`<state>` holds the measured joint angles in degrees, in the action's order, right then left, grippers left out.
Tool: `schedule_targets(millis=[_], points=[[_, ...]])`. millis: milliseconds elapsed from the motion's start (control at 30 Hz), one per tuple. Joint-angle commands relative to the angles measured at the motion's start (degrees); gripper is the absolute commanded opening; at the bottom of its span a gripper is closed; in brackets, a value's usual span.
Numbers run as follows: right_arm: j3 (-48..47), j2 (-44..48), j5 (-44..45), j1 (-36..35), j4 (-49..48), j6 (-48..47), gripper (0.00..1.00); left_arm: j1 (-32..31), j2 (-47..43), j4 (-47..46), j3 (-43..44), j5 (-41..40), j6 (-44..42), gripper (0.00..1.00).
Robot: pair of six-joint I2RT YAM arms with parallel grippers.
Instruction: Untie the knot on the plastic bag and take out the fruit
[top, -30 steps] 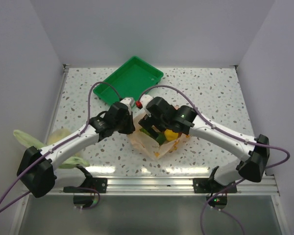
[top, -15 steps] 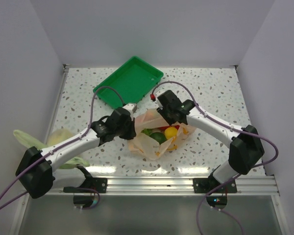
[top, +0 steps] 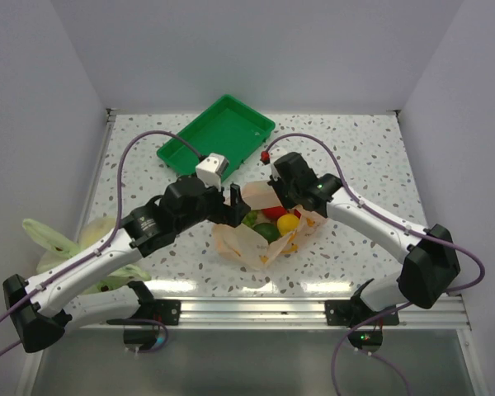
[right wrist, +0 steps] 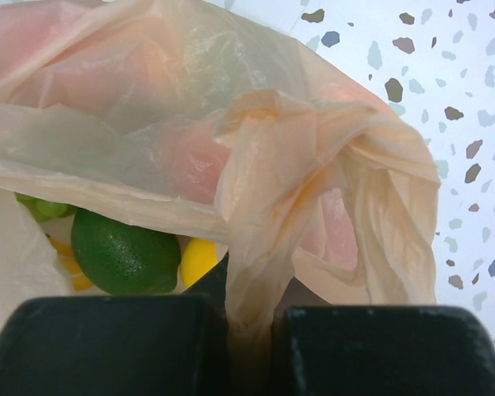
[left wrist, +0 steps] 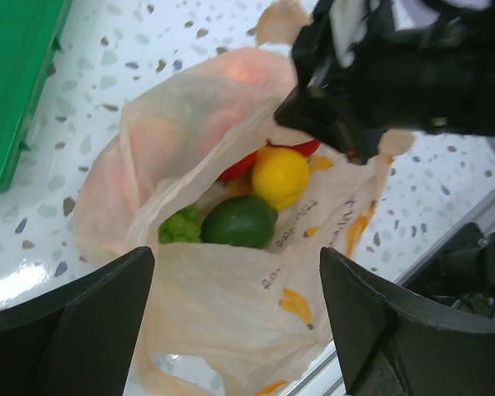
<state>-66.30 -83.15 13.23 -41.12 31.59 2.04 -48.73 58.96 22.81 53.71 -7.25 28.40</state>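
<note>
The pale orange plastic bag (top: 246, 241) lies at mid-table with its mouth gaping; no knot shows. Inside it are fruit: a yellow lemon (left wrist: 280, 175), a dark green lime (left wrist: 239, 221), green grapes (left wrist: 177, 227) and a red piece (left wrist: 238, 167). My left gripper (top: 236, 206) hovers open over the bag's left side, its fingers (left wrist: 74, 326) astride the near flap (left wrist: 231, 313) without touching it. My right gripper (top: 286, 200) is shut on a bunched strip of the bag's far rim (right wrist: 268, 214). The lime (right wrist: 124, 252) shows below that rim.
A green tray (top: 219, 136) stands behind the bag, to the left. A yellow-green bag (top: 82, 247) lies at the left edge under my left arm. An aluminium rail (top: 256, 309) runs along the near edge. Walls close the table on three sides.
My left gripper has opened, let go of the bag and drawn back a little. My right gripper has swung to the bag's far rim and shut on it. The mouth lies wider.
</note>
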Motion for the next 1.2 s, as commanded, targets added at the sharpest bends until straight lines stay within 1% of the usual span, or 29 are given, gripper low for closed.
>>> schedule_targets(millis=[0, 33, 133, 167, 200, 267, 400, 500, 600, 633, 700, 833, 967, 1067, 1100, 1133, 1167], points=[[-0.8, 2.2, -1.4, 0.0, -2.2, 2.4, 0.00, -2.5, -0.8, -3.1, 5.9, -2.0, 0.2, 0.87], [-0.8, 2.5, -1.3, 0.0, -2.2, 2.6, 0.00, -4.0, -0.3, -3.2, 7.4, -2.3, 0.6, 0.87], [-0.9, 2.6, -1.2, 0.0, -2.3, 3.8, 0.00, -7.1, 2.4, -3.9, 9.0, -3.0, 1.7, 0.82], [-0.9, 2.5, -1.1, 0.0, -2.3, 4.1, 0.00, -8.0, 3.3, -4.3, 9.0, -3.1, 1.7, 0.76], [-0.9, 2.6, -1.2, 0.0, -2.3, 4.4, 0.00, -9.3, 4.5, -4.7, 8.6, -3.2, 2.1, 0.74], [-0.7, 2.6, -1.8, -0.1, -2.3, 5.4, 0.00, -10.0, 8.3, -4.8, 7.6, -2.8, 2.5, 0.70], [-0.2, 2.5, -1.1, 0.0, -2.8, 6.4, 0.00, -10.2, 14.0, -6.8, 1.9, -0.8, 3.5, 0.69], [0.1, 2.6, -0.3, 0.8, -3.4, 7.6, 0.00, -10.2, 19.5, -3.7, 1.4, 0.1, 4.1, 0.70], [0.5, 2.9, -0.9, 3.8, -4.8, 10.0, 0.00, -10.2, 23.9, -1.9, 0.4, 2.1, 4.1, 0.70], [0.6, 2.9, -1.1, 6.1, -5.6, 11.5, 0.00, -10.2, 24.4, -1.3, 0.1, 2.6, 4.0, 0.70], [0.8, 3.1, -2.2, 8.6, -6.5, 13.1, 0.00, -10.2, 24.9, 0.6, -1.3, 3.0, 3.4, 0.70], [1.6, 2.2, -5.1, 16.2, -8.6, 20.5, 0.00, -10.2, 24.7, 2.2, -5.7, 1.8, 2.8, 0.70], [2.7, 1.6, -8.0, 18.0, -10.3, 23.5, 0.00, -10.2, 24.6, 2.7, -9.1, -1.7, 2.3, 0.70], [3.9, 2.5, -10.3, 18.1, -11.4, 23.4, 0.00, -10.2, 24.4, 2.5, -7.8, -2.8, 1.7, 0.70], [4.3, 2.8, -11.4, 18.1, -11.4, 22.9, 0.01, -10.2, 23.0, 2.1, -6.9, -2.7, 1.9, 0.71], [4.4, 3.3, -13.0, 18.0, -11.0, 22.4, 0.06, -10.2, 22.0, 1.5, -6.3, -2.6, 2.0, 0.74], [4.4, 4.6, -13.1, 18.0, -10.4, 22.2, 0.13, -10.2, 20.9, 0.3, -5.9, -2.6, 2.4, 0.77]])
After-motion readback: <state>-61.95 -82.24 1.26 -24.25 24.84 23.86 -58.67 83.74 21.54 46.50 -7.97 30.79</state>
